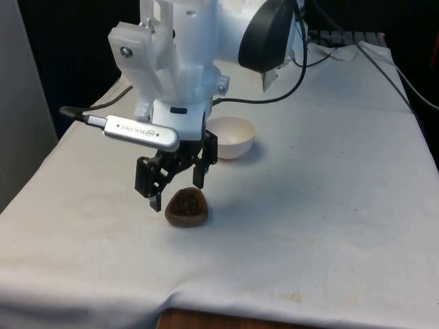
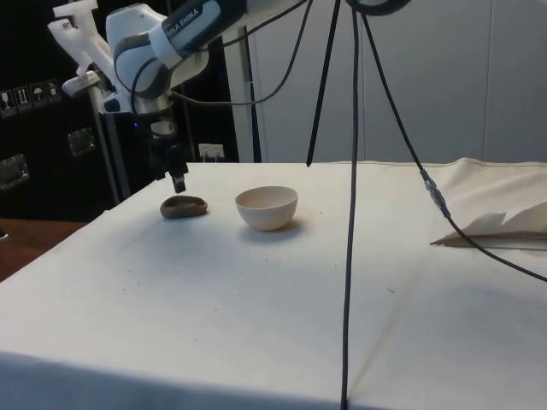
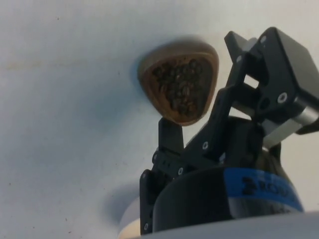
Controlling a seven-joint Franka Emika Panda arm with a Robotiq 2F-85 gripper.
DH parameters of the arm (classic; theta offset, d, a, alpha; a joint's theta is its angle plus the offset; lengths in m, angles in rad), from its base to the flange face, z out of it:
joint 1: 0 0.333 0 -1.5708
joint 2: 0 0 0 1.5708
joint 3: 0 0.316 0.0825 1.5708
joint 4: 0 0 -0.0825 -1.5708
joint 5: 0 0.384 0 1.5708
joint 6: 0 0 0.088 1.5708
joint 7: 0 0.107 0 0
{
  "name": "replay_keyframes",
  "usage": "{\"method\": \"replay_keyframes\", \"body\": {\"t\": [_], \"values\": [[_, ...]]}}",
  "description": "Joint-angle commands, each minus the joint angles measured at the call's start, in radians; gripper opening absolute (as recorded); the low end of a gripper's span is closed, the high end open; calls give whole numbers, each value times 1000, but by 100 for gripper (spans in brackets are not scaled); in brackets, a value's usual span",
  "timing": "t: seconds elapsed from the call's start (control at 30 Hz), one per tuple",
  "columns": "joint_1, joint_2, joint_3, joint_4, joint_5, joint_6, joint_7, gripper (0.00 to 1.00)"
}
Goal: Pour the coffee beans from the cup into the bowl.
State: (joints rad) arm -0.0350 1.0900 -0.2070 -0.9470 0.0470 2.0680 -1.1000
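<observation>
1. Small brown, shallow wooden cup [image 1: 186, 207] full of dark coffee beans [image 3: 182, 85] stands upright on the white cloth [image 1: 309, 226], nearer than the bowl.
2. Black two-finger gripper [image 1: 177, 190] hangs just above the cup, fingers released, straddling its far rim, not touching.
3. Judgement: lower squarely, pinch the rim firmly, keep level when lifting.
4. Arm leans forward over the cup, wrist pointing down.
5. Cream round bowl [image 1: 230, 136] sits just beyond the cup, empty.

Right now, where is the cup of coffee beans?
In the front view the brown cup stands on the white cloth near the table's front, just below the gripper, with the white bowl behind it.
</observation>
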Motion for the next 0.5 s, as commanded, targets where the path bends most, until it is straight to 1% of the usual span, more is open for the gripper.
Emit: {"method": "replay_keyframes", "body": {"t": [0.0, 0.1, 0.2, 0.23, 0.27, 0.33, 0.47], "values": [[1, 16, -2, 22, -5, -12, -7, 100], [1, 30, -4, 46, -5, -28, -15, 100], [3, 36, -5, 56, -7, -41, -18, 100], [0, 24, -2, 32, 0, -14, -20, 100], [3, 36, -6, 58, -8, -45, -19, 100], [5, 37, -5, 62, -13, -58, -21, 100], [5, 37, -5, 66, -21, -79, -29, 100]]}}
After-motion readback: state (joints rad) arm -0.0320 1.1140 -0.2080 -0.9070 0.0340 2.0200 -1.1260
